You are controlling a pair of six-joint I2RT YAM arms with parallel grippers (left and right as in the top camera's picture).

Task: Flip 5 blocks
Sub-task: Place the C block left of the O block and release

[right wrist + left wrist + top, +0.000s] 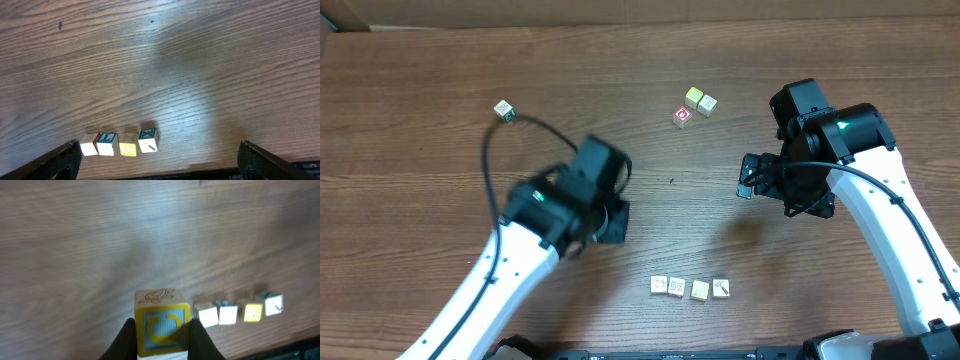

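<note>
Gripping block (161,327) across opposite side faces with left fingers (122,340), lower centre of left-wrist frame; right fingers (55,162) wide apart, empty; four blocks (690,288) rowed on surface (400,200), lower centre overhead; judged light, rigid, smooth-faced.

place: robot lab bench | evidence: wood-grain table (420,60), left arm (490,290), right arm (880,210)
</note>
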